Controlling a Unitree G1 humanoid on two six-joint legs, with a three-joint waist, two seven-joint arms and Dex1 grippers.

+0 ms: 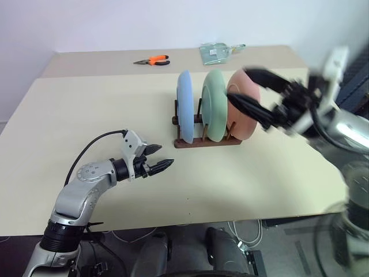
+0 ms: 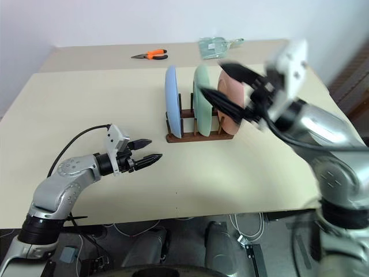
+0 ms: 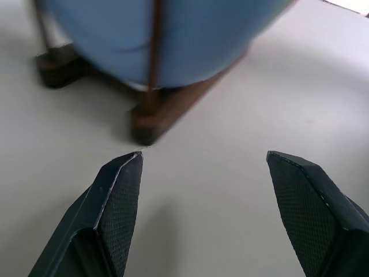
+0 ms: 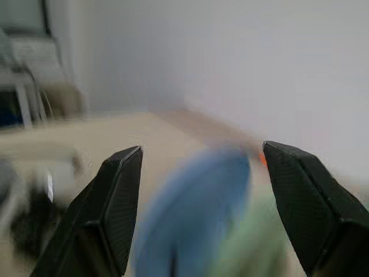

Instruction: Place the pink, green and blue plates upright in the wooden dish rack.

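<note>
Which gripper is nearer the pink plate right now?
Right. The right gripper hangs open just in front of the pink plate in the wooden dish rack; the left gripper is open low over the table, short of the blue plate.

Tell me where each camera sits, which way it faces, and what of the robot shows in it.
Left eye and right eye views: on the head, looking forward and down over the table; both share the wooden dish rack holding the blue plate, green plate and pink plate, the open left pincer and the open right pincer.
Left wrist view: looks along its open fingers at the rack's base and the blue plate.
Right wrist view: looks between its open fingers over the plates' tops toward the wall.
</note>
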